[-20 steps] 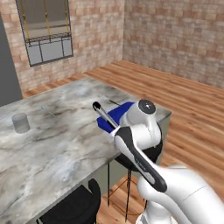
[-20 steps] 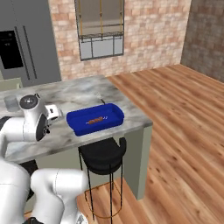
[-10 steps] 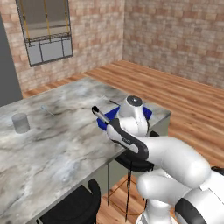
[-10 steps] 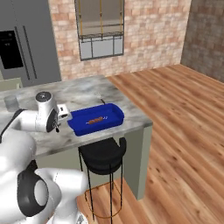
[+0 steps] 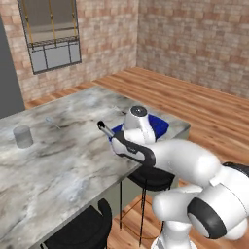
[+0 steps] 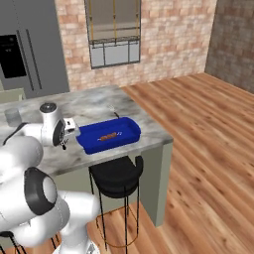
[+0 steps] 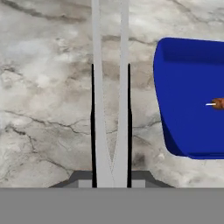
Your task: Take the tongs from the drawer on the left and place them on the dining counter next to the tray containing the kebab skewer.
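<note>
While the arm reaches out over the worktop (image 5: 58, 160), its tool (image 7: 111, 175) is clamped on the tongs (image 7: 109, 87), the two dark fingers (image 7: 92, 122) pressing the silver arms from either side. Seen from the hand camera, the tongs run straight away from the tool over the marbled slab, their two arms joined near the tool and spreading slightly toward the far end. From the left base camera, a black end of the tongs (image 5: 101, 125) sticks up and to the left past the wrist, clear of the surface. Whether the rest of the tongs touches the slab cannot be told.

Just beside the tongs lies the blue tray (image 7: 188, 96), on their right in the hand view, with a strip of bare marble between them. Its short side runs roughly parallel to the tongs. The skewer (image 7: 217, 103) lies inside the tray, a small brownish-orange piece on the blue floor, near the middle as the right base camera shows it (image 6: 108, 136). In that view the tray (image 6: 84, 144) sits near the front edge of the worktop, with the tool (image 6: 63, 141) close to its left end.

A small grey cup (image 5: 22, 136) stands on the worktop well apart from the tray. Two black stools (image 6: 116, 173) stand below the front edge.
</note>
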